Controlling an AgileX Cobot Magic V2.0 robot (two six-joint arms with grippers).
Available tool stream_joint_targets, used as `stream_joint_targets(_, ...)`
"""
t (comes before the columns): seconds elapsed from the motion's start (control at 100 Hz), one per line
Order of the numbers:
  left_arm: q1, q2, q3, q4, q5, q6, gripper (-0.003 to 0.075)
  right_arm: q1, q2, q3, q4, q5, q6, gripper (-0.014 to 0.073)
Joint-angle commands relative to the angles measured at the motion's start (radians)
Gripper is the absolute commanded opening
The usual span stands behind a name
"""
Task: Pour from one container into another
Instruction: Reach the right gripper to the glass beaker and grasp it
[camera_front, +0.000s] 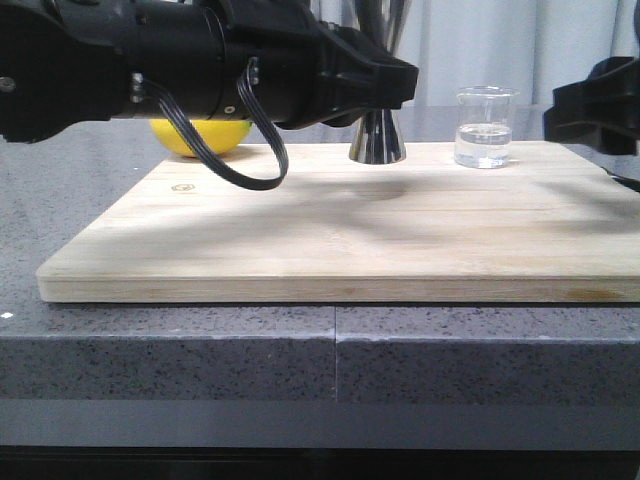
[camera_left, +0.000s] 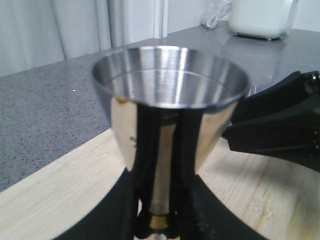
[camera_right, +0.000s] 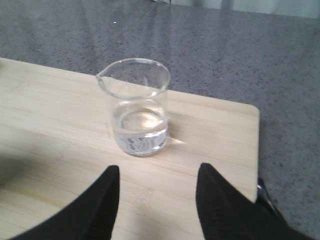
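The small clear glass beaker stands upright at the back right of the wooden board, about half full of clear liquid. In the right wrist view the beaker sits just beyond my open right gripper, with bare board between the fingers. From the front, the right gripper hangs to the right of the beaker, apart from it. A steel jigger is held up off the board, left of the beaker. My left gripper is shut on its waist. The jigger fills the left wrist view, with the left gripper hugging it from both sides.
A yellow fruit lies behind the board's back left corner, partly hidden by my left arm. The board rests on a grey speckled counter. A white appliance stands far back on the counter. The right arm shows beside the jigger.
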Motion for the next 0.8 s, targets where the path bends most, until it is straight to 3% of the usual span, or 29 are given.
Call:
stream_joint_targets(0.0, -0.008, -0.058, -0.022, -0.013, -0.082, -0.026, -0.0021, 0.009, 0.004, -0.030, -0.021, -0.133, -0.006, 0.0348)
stream_joint_targets(0.14, -0.008, -0.058, -0.022, -0.007, -0.082, -0.027, -0.0021, 0.009, 0.041, -0.030, -0.030, -0.193, -0.006, 0.0413)
stream_joint_targets(0.79, -0.008, -0.058, -0.022, 0.014, -0.082, -0.032, -0.0021, 0.009, 0.229, -0.040, -0.053, -0.471, -0.006, 0.0413)
